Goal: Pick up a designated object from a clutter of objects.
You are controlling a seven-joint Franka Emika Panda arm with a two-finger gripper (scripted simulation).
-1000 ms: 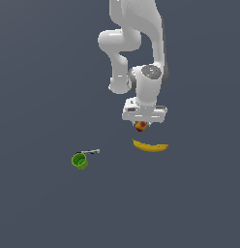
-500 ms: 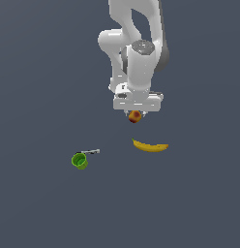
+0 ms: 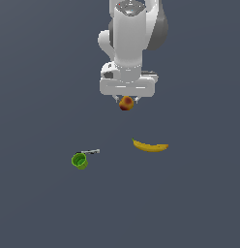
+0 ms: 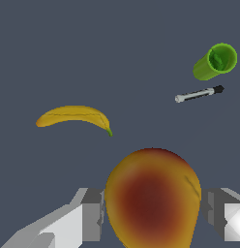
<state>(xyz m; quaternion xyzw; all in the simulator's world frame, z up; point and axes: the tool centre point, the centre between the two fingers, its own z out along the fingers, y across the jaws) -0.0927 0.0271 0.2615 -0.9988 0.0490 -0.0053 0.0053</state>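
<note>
My gripper (image 3: 126, 102) is shut on the small round peach-like fruit (image 3: 126, 103), orange-yellow with a red blush, and holds it well above the grey floor. In the wrist view the fruit (image 4: 152, 198) fills the space between the two grey fingers (image 4: 90, 215). The rest of the clutter lies below: a yellow banana (image 3: 150, 146) to the exterior view's right of centre, a small green cup (image 3: 80, 161) standing upright to the left, and a thin white marker pen (image 3: 90, 152) beside the cup. The wrist view also shows the banana (image 4: 73, 116), cup (image 4: 215, 61) and pen (image 4: 198, 94).
The white arm (image 3: 129, 43) hangs down from the upper middle of the exterior view. The flat grey floor (image 3: 39, 208) spreads around the three objects.
The gripper has risen with the fruit in it, away from the banana. The banana, cup and pen have stayed where they were.
</note>
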